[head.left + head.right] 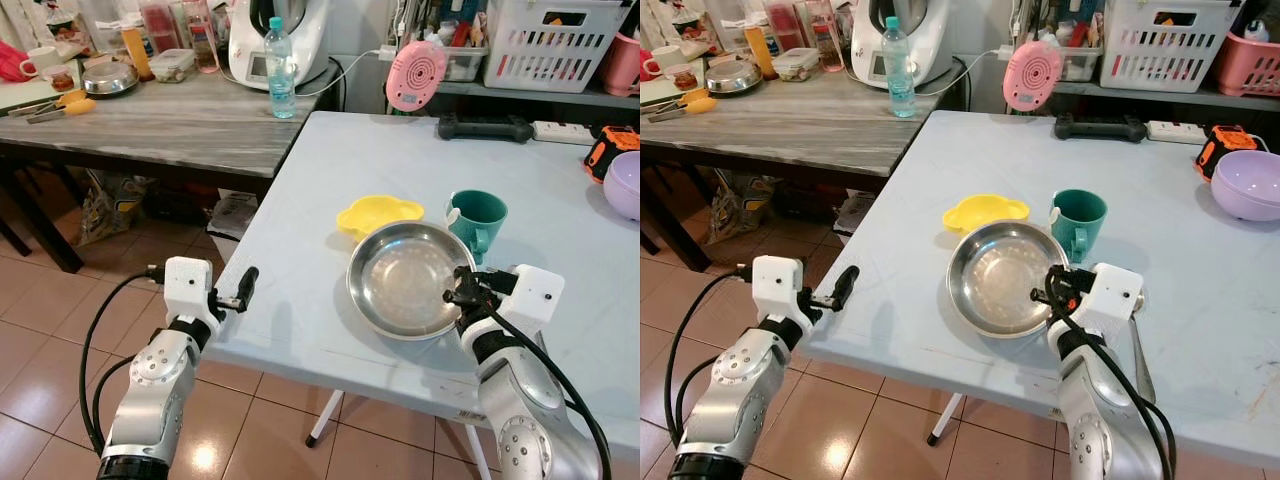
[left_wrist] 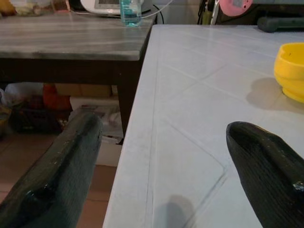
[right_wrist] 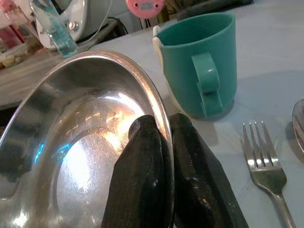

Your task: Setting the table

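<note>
**Pinching the plate rim: keep it level and mind the cup**

Holding the steel plate (image 1: pixel 405 280) by its near right rim, my right gripper (image 3: pixel 164 130) has one black finger inside the lip and the other outside, clamped tight on the thin metal edge. The plate is held tilted above the pale blue table (image 1: pixel 300 300) toward the near edge, with the green mug (image 1: pixel 476 222) just beside its far right rim and the yellow dish (image 1: pixel 377 213) just beyond its far left rim. A fork (image 3: pixel 266 173) lies on the table to the right of the plate, close to my right wrist.

My left gripper (image 1: pixel 243 290) hovers off the table's near left edge with its fingers spread wide and nothing between them.

To do this step well, I judge the grip is the weak point: a pinch on one edge of a wide, slick plate will let it pivot and droop on the opposite side while I hold it up. I would carry it low over the table, and keep the wrist level so the rim does not slip out between the pads. Any move away from me or to the right risks nudging the mug, which looks light enough to tip or skate. I would draw the plate toward its place slowly, watching the gap to the mug and the yellow dish, and steer clear of the fork so it is not dragged along.
</note>
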`<state>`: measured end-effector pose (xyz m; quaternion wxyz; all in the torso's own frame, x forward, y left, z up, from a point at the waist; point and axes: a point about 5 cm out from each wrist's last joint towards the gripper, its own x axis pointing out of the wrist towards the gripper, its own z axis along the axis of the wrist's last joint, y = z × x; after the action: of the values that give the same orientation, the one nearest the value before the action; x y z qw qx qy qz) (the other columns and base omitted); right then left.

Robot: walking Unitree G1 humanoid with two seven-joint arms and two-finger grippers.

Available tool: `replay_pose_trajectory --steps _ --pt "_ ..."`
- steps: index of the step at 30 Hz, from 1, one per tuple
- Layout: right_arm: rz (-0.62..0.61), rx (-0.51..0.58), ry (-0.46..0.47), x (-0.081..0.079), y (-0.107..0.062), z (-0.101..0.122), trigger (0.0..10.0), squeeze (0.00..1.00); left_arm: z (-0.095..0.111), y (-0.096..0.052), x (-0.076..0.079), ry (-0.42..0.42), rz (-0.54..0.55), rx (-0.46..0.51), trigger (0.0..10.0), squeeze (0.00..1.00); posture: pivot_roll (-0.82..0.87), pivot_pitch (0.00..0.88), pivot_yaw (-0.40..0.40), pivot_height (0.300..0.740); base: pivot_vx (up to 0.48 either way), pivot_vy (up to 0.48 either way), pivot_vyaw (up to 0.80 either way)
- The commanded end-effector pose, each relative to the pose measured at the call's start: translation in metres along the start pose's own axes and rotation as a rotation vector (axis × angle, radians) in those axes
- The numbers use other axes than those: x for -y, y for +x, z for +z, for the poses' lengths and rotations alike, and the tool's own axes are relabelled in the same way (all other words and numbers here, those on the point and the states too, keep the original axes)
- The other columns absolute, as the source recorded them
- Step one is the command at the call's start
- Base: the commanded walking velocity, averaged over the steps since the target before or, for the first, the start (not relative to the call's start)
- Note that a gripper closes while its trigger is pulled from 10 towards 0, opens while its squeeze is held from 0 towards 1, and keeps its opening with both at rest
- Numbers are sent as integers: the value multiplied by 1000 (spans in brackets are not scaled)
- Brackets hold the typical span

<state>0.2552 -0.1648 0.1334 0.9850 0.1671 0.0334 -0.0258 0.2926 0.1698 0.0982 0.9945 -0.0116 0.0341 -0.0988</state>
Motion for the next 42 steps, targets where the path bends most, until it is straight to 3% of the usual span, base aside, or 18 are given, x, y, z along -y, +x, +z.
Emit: replay_pose_trajectory --steps 1,6,26,42 --pt "22 31 5 -6 -2 4 10000 0 1 2 -3 4 16 5 10000 0 -154 2 59 740 0 0 0" --pt "24 39 -5 -7 -2 4 10000 0 1 5 -1 -4 0 7 10000 0 -158 0 62 740 0 154 0" --pt "34 38 -16 -10 -3 2 10000 0 1 7 0 2 -18 8 10000 0 -158 0 61 740 0 310 -548" --pt "47 39 -20 -13 -3 1 10000 0 0 7 0 8 -20 2 10000 0 -156 1 61 740 0 440 0"
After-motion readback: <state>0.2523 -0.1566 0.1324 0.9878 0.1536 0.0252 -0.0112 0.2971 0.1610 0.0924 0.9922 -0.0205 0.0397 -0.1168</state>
